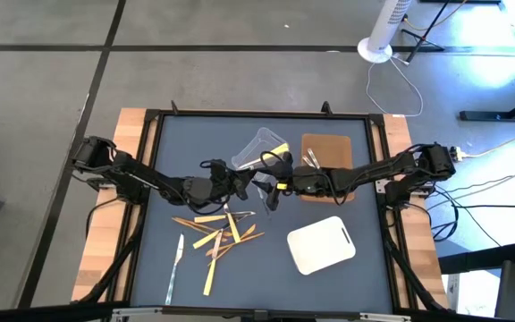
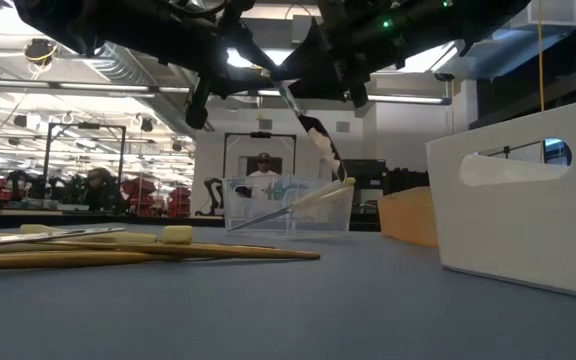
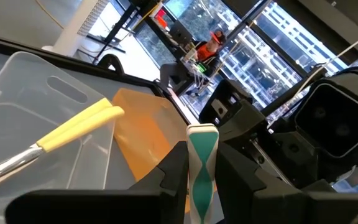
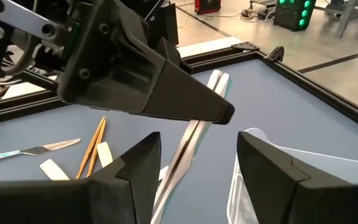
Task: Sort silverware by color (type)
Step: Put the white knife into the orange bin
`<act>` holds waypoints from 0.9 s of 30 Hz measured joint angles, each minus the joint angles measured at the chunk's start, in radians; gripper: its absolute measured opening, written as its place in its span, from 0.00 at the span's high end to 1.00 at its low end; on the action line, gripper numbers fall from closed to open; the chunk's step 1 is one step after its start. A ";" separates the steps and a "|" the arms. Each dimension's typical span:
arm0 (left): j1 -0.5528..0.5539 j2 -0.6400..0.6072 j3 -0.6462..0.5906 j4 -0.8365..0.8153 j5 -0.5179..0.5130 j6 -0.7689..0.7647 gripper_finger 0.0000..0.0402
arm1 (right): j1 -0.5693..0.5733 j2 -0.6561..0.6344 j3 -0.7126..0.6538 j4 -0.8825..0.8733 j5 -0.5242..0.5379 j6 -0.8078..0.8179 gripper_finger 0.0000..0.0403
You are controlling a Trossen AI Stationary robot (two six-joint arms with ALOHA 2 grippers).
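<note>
My left gripper (image 1: 240,185) hovers over the table's middle, shut on a teal-and-white-handled utensil (image 4: 194,134). My right gripper (image 1: 271,190) faces it, open, with its fingers (image 4: 135,171) on either side of that utensil's lower stretch; no touch shows. Several pale yellow, orange-brown and silver utensils (image 1: 217,233) lie flat in a loose pile on the mat toward the near edge. Yellow-handled utensils (image 3: 79,127) lean in the clear tub (image 1: 262,148), handles up over its rim. My left gripper pinches the teal-and-white utensil between its two fingers (image 3: 173,171), coming from the table's left. A short end of the utensil (image 3: 202,140) sticks out past the fingertips. The utensil is lifted clear of the table and slants downward (image 2: 298,110).
A brown tray (image 1: 333,148) sits right of the tub and holds a few silver pieces (image 1: 311,159). A white tray (image 1: 322,243) lies toward the near right. A raised black frame (image 1: 150,121) borders the mat. People show in the room beyond.
</note>
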 joint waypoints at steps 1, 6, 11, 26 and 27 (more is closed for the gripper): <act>0.000 0.000 0.000 0.002 0.000 0.000 0.85 | 0.000 0.000 0.000 0.001 0.000 0.000 0.51; 0.000 0.000 0.000 0.003 0.000 0.000 0.85 | 0.000 0.000 0.000 0.013 0.001 0.004 0.51; 0.000 0.000 0.000 0.003 0.000 0.000 0.85 | 0.000 -0.001 0.000 0.021 0.016 0.005 0.51; 0.000 0.000 0.000 0.003 -0.004 0.000 0.85 | 0.000 0.002 0.000 0.017 0.016 0.006 0.51; 0.000 0.000 0.000 0.003 -0.004 0.000 0.85 | 0.000 0.010 0.001 0.024 0.016 0.007 0.51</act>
